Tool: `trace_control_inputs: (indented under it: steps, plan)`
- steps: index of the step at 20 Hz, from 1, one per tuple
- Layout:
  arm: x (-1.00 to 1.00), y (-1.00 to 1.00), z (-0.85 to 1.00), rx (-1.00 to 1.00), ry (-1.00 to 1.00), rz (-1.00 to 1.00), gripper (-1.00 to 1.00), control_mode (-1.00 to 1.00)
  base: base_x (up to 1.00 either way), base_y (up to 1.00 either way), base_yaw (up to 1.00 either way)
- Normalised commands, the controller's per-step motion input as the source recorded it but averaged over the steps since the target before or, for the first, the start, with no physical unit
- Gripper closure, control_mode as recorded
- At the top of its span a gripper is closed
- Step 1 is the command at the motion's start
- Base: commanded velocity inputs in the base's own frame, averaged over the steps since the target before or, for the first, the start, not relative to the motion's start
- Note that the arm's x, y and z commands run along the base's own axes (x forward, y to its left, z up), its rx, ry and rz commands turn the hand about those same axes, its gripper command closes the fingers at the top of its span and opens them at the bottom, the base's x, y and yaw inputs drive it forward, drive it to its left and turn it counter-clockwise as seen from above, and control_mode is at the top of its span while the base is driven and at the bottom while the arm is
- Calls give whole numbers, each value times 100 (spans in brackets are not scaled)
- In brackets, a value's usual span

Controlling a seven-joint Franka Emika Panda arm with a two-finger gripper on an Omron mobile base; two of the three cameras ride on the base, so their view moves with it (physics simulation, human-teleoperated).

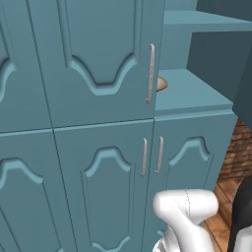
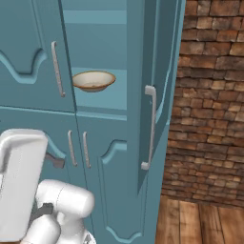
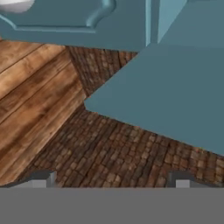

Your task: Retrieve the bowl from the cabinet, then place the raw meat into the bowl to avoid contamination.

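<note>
1. Retrieval of the bowl [image 2: 93,80] is the step in hand. The cabinet [image 1: 98,147] has its upper right door [image 2: 155,90] swung open, and the bowl sits upright on the exposed teal shelf [image 1: 194,91], untouched.
2. Jaws: the two dark fingertips [image 3: 43,178] stand at the bottom corners of the hand view, well apart, with nothing between them. The jaws are wide and empty.
3. Hand orientation: the hand camera faces the brick wall [image 3: 131,157], the wood floor [image 3: 30,100] and a teal panel, not the shelf. By this judgement the hand is low and turned away from the bowl.
4. Next move: raise and turn the hand toward the open compartment, enter between the closed left door [image 1: 93,59] and the open door, and close the jaws on the bowl's near rim. The open door edge is a likely collision point.
5. Hidden or unclear:
   - In the left base view the closed door covers all but a sliver of the bowl's rim.
   - Raw meat and desk: location cannot be told.
   - Shelf depth behind the bowl is hard to judge.
</note>
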Motion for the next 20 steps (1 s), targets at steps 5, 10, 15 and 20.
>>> trace_control_inputs:
  steps: [5,10,15,20]
  plan:
    - [15,81,3,-8,6,13,-100,-100,0,0,0]
    - [65,31,5,0,3,5,-100,-100,0,0,0]
    - [72,17,2,0,4,2,-100,-100,0,0,0]
    - [76,18,0,8,-2,-6,-100,-100,0,0,0]
